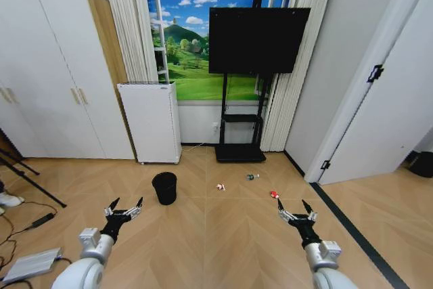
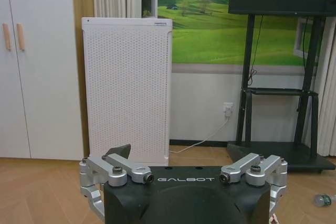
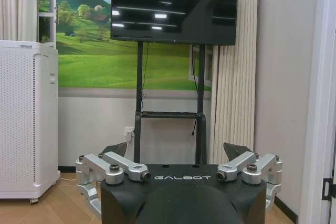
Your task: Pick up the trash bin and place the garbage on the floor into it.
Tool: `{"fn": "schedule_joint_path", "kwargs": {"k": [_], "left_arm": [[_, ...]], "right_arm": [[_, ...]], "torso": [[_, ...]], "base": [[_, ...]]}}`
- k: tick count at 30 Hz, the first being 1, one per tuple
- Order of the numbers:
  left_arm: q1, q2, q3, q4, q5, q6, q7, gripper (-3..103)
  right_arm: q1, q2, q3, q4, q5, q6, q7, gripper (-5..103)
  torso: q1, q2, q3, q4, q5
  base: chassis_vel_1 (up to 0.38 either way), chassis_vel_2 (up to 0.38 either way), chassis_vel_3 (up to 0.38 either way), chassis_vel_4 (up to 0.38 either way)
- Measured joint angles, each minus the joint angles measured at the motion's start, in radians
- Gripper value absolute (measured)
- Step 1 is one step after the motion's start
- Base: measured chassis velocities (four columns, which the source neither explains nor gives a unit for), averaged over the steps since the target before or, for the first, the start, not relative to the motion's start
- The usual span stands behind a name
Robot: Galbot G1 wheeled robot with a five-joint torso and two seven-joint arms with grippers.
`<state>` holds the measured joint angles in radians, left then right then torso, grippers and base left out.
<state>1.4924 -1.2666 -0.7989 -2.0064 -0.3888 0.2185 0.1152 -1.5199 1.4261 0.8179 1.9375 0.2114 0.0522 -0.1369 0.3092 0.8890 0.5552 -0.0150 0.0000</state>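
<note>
Three bits of garbage lie on the wooden floor (image 1: 203,241) ahead of me in the head view: a red-and-white wrapper (image 1: 220,186) nearest the trash bin (image 1: 164,188), a tiny clear bottle (image 1: 252,176) farther back toward the TV stand (image 1: 241,152), and a red packet (image 1: 274,194) just ahead of my right end effector (image 1: 295,211). The bin, small, black, round and slightly tapered, stands upright in front of the white perforated appliance (image 1: 151,121); I cannot tell what is inside it. My left end effector (image 1: 124,209) hovers well above the floor, left of the bin, fingers spread wide and holding nothing, as are the right one's.

From my left wrist, the left end effector (image 2: 184,174) gapes empty toward the appliance (image 2: 127,87), and the bottle (image 2: 323,200) lies at the frame's edge.

From my right wrist, the right end effector (image 3: 178,163) is wide apart and empty, facing the stand (image 3: 170,114).
</note>
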Motion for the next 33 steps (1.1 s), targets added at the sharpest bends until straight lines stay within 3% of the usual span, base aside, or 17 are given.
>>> {"fn": "schedule_joint_path", "kwargs": {"k": [33], "left_arm": [[-0.004,0.002,-0.006,0.000,0.015,0.000,0.012,100]], "right_arm": [[-0.006,0.000,0.013,0.003,0.015,0.014,0.003,100]], "torso": [[0.000,0.000,0.000,0.0000,0.0000]], "base": [[0.000,0.000,0.000,0.000]]}}
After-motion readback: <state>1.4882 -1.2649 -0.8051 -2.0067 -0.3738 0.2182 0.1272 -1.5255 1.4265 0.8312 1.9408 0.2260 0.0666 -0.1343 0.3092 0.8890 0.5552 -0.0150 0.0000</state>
